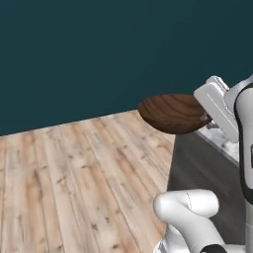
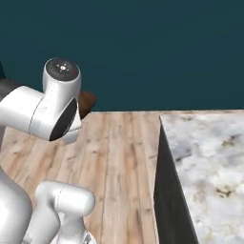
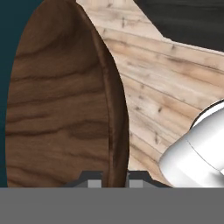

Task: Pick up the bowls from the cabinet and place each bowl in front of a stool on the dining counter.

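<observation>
A wide shallow dark-brown wooden bowl hangs in the air over the plank floor, just off the corner of the dining counter. My gripper is shut on its right rim and holds it roughly level. In the hand view the bowl stands on edge up the left half, with its rim pinched between the two dark tips of the gripper. From the right base, a sliver of the bowl peeks out behind my arm, left of the dining counter's marble slab.
The counter's dark grey base drops straight to the wooden floor, which stretches left to a dark teal wall. My own white elbow stands high on the left of the right base view.
</observation>
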### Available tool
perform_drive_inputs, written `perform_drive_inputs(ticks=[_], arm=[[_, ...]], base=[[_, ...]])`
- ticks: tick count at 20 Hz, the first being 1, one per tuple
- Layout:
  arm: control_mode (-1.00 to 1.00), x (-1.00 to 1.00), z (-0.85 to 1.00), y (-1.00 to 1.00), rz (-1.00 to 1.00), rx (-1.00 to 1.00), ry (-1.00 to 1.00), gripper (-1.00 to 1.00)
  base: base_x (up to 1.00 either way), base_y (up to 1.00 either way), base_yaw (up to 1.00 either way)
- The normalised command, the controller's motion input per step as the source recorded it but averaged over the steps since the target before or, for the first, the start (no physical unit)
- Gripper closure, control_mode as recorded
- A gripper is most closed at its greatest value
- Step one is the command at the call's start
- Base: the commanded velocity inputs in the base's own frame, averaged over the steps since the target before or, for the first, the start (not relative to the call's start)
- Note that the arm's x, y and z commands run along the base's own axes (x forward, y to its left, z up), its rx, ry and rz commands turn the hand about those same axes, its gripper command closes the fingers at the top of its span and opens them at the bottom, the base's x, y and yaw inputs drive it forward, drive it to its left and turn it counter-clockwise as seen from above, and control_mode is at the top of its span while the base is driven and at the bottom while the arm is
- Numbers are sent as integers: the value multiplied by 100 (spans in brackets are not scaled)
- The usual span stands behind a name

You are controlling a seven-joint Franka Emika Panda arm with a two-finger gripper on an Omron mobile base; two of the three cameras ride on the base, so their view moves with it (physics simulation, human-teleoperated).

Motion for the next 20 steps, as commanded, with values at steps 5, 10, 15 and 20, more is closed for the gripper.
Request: perform_drive_inputs(ticks=[5, 10, 15, 20], arm=[[100, 0, 0, 0, 0, 0, 0, 100], [100, 0, 0, 0, 0, 0, 0, 100], [100, 0, 0, 0, 0, 0, 0, 100], [100, 0, 0, 0, 0, 0, 0, 100]], base=[[97, 73, -44], [87, 83, -52], [71, 89, -59], [65, 94, -61]])
